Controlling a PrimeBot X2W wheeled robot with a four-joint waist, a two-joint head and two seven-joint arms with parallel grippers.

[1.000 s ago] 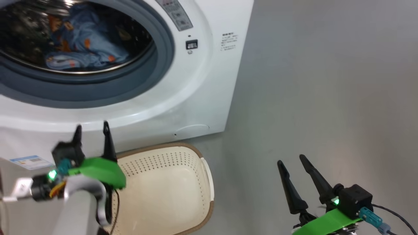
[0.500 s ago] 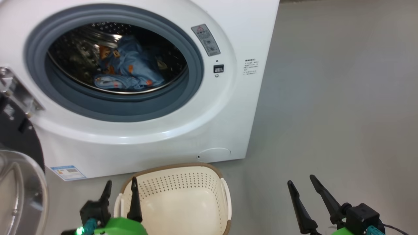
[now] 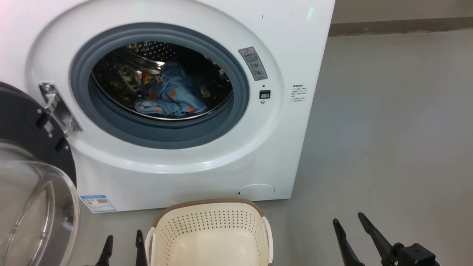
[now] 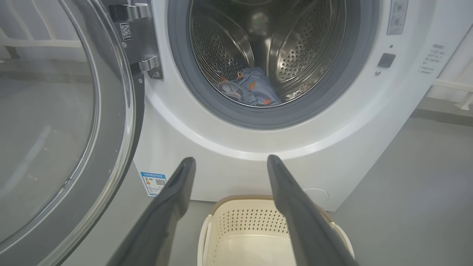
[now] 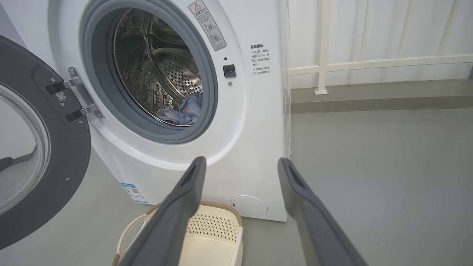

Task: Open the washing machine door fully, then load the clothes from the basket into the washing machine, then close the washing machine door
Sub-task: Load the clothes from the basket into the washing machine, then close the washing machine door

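Inside the washing machine [image 3: 207, 177] — the clothes [image 3: 173, 94]; basket [image 3: 210, 221] just below.

Left claw [image 3: 124, 236] — back, beside basket [image 3: 210, 221]

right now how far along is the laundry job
Done: the door stands swung wide open, and the clothes lie inside the washing machine. What shows of the basket is bare. In hand: nothing; the left pincer and right pincer are both open and empty, either side of the basket. Left: closing the door, which neither pincer touches yet.
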